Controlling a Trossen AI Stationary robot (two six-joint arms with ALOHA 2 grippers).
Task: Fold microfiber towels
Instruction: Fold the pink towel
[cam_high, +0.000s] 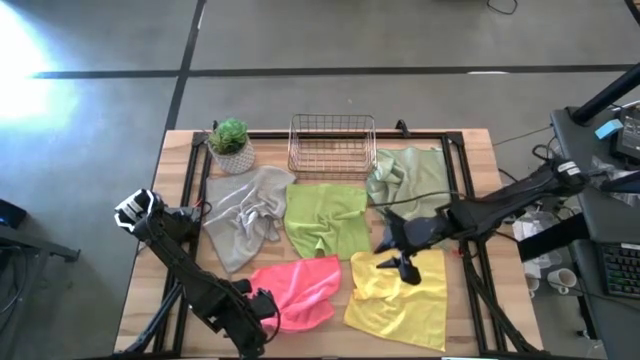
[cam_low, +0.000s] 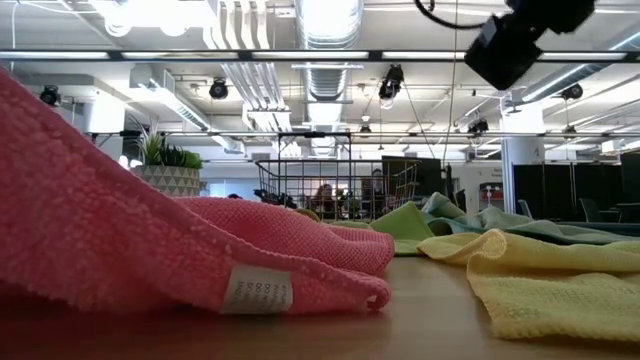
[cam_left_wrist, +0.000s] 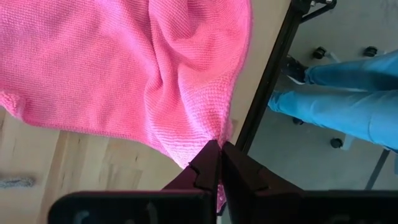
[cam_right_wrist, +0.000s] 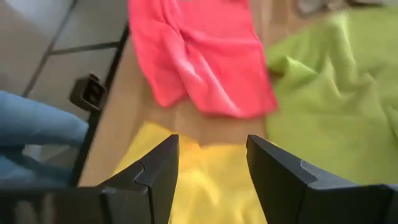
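Five microfiber towels lie crumpled on the wooden table: grey (cam_high: 245, 215), lime green (cam_high: 325, 220), pale sage green (cam_high: 405, 175), hot pink (cam_high: 300, 285) and yellow (cam_high: 405, 295). My left gripper (cam_high: 263, 305) is at the pink towel's near left corner, shut on it (cam_left_wrist: 219, 154). My right gripper (cam_high: 402, 263) hovers open over the yellow towel's far edge. In its wrist view (cam_right_wrist: 208, 168) the fingers stand apart, with yellow cloth (cam_right_wrist: 205, 193) below them and nothing between. My left gripper pinches the pink towel's near left corner (cam_left_wrist: 210, 135) between its two shut fingers, slanting steeply down from above. One layer or several, I cannot tell. That end is raised (cam_low: 40, 150) while the rest, with its white label (cam_low: 257, 292), lies on the table.
A copper wire basket (cam_high: 332, 145) and a potted plant (cam_high: 231, 145) stand at the far edge. A black frame rail (cam_high: 190, 190) borders the tabletop. A person's legs in jeans (cam_left_wrist: 348, 93) stand just beyond the table's near edge.
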